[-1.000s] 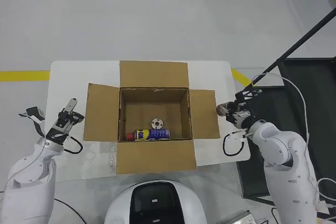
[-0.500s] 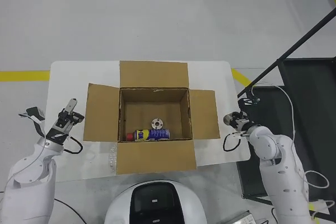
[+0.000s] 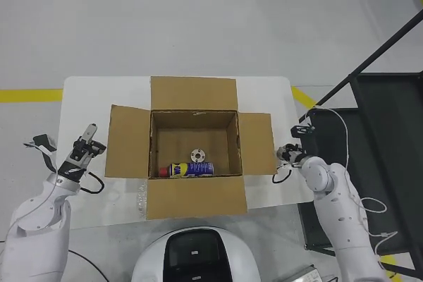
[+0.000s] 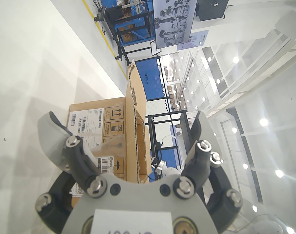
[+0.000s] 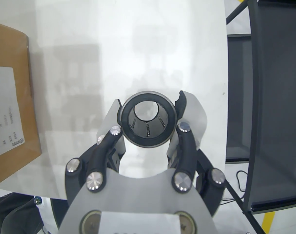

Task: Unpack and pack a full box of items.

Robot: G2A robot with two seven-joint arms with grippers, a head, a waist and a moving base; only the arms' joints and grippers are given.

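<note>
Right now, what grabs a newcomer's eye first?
The open cardboard box mid-table, holding a spray can and a small metal ring. Then the right gripper, beside the box's flap, shut on a black hollow cylinder; the left gripper sits open at the opposite side.

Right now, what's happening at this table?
The right claw is shut on a black bearing sleeve, held over the table just right of the open cardboard box. The left claw is open and empty, on the box's left side. A spray can and a small metal flange lie on the box floor.
</note>
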